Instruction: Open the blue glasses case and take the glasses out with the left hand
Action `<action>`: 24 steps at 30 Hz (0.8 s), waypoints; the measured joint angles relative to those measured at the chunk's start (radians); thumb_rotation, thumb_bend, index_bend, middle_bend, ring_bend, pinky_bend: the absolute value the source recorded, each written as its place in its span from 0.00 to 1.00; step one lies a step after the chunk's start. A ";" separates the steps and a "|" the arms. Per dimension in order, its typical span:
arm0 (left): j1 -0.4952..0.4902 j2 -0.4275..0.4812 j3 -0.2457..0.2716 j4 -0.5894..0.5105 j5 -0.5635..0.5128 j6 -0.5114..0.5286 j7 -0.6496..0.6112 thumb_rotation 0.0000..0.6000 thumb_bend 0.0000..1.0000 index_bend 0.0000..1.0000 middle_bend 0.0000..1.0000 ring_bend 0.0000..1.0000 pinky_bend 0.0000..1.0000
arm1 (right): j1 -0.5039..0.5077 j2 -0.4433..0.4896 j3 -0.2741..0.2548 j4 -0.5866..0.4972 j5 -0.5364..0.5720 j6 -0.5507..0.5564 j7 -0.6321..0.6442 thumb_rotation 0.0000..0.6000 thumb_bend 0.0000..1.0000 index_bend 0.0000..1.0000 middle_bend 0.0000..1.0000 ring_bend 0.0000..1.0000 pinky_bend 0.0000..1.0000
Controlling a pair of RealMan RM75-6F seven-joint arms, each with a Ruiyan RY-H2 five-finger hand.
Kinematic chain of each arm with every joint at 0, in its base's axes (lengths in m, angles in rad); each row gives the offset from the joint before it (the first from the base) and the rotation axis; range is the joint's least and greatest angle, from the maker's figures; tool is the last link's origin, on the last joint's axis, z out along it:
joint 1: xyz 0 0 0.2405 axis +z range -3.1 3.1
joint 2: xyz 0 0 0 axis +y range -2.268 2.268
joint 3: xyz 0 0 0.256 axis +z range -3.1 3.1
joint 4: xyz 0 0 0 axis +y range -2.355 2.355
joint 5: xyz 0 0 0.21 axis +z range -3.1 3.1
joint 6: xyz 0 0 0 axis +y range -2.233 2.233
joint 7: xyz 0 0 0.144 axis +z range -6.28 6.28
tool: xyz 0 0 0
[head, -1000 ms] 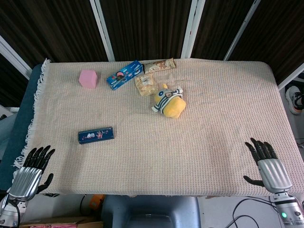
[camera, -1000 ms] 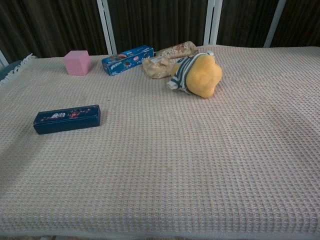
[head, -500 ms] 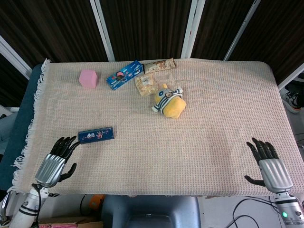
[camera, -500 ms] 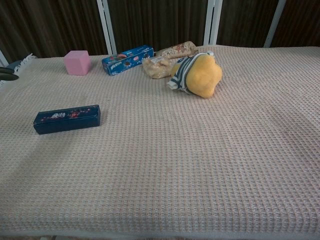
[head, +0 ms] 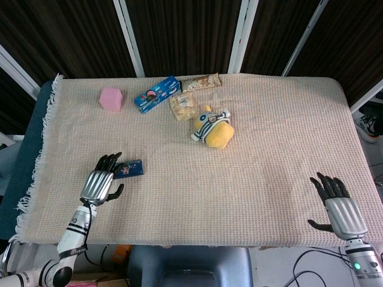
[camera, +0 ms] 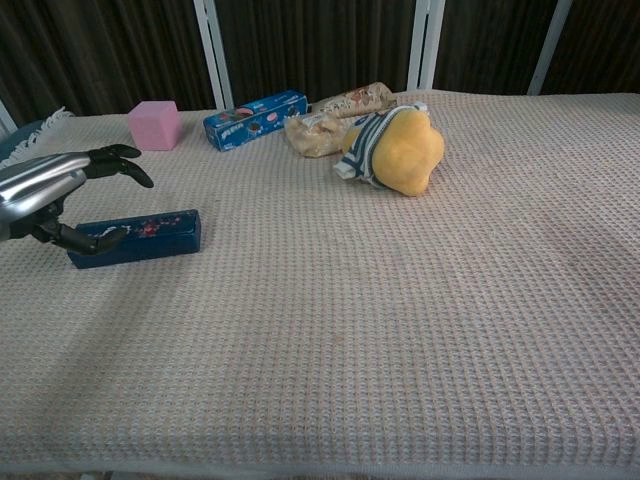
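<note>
The blue glasses case [head: 130, 168] [camera: 150, 235] lies closed on the cloth at the left front. My left hand [head: 101, 183] [camera: 55, 190] hovers over the case's left end with its fingers apart, holding nothing; in the chest view the thumb reaches down near the case's left end. Whether it touches the case I cannot tell. My right hand [head: 340, 209] hovers open near the table's front right corner, seen in the head view only. No glasses show.
At the back stand a pink cube [head: 111, 99], a blue biscuit box [head: 157, 94], two snack packets [head: 201, 82] and a yellow plush toy [head: 213, 127]. The woven cloth [head: 269, 149] covers the table; its fringed edge runs along the left side.
My left hand has moved from the table's front left corner to the right and forward, arriving over the left end of the glasses case. The right hand has stayed put.
</note>
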 measured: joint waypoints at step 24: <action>-0.104 -0.189 -0.019 0.321 -0.107 -0.047 -0.009 1.00 0.36 0.35 0.07 0.00 0.00 | -0.008 0.021 -0.006 -0.003 -0.019 0.018 0.041 1.00 0.19 0.00 0.00 0.00 0.00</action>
